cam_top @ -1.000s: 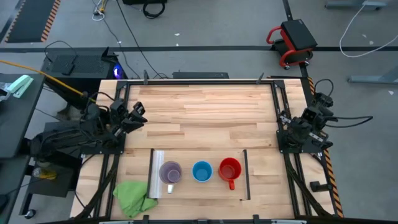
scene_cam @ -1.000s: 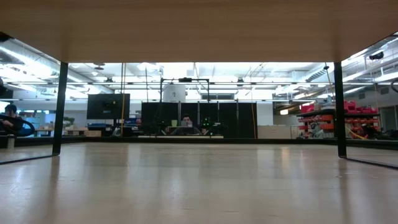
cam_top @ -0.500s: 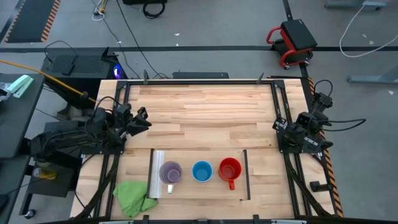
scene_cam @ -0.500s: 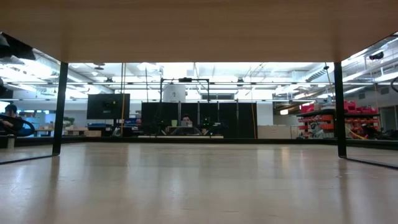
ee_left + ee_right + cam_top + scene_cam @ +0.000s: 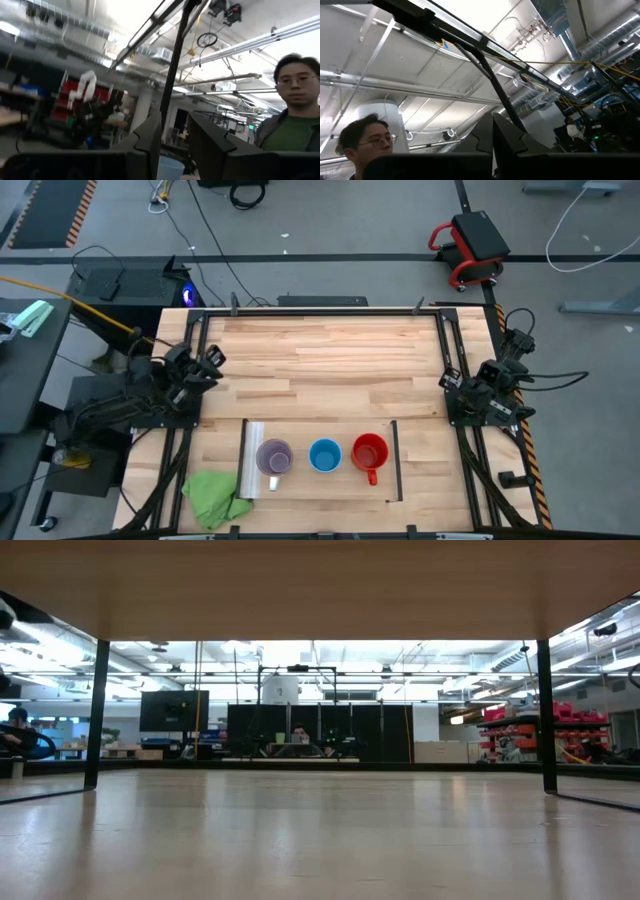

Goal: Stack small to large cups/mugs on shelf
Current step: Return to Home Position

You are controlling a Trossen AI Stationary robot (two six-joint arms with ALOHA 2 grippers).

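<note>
In the high view three mugs stand upright in a row on the light-wood shelf, which lies flat near the table's near edge. From left to right they are pale purple, bright blue and red. My left gripper is folded back at the table's left edge, raised and a little open. My right gripper is at the right edge, raised and shut. Both are far from the mugs. The low view shows no mug.
A crumpled green cloth lies at the near left corner, beside the shelf's silvery strip. Black frame rails run along both sides of the table. Bare tabletop spans the middle and far half. A person stands at the table's near side.
My left gripper first reached slightly toward the table's middle, then drew back toward the left edge. The mugs, shelf and cloth have stayed where they were.
</note>
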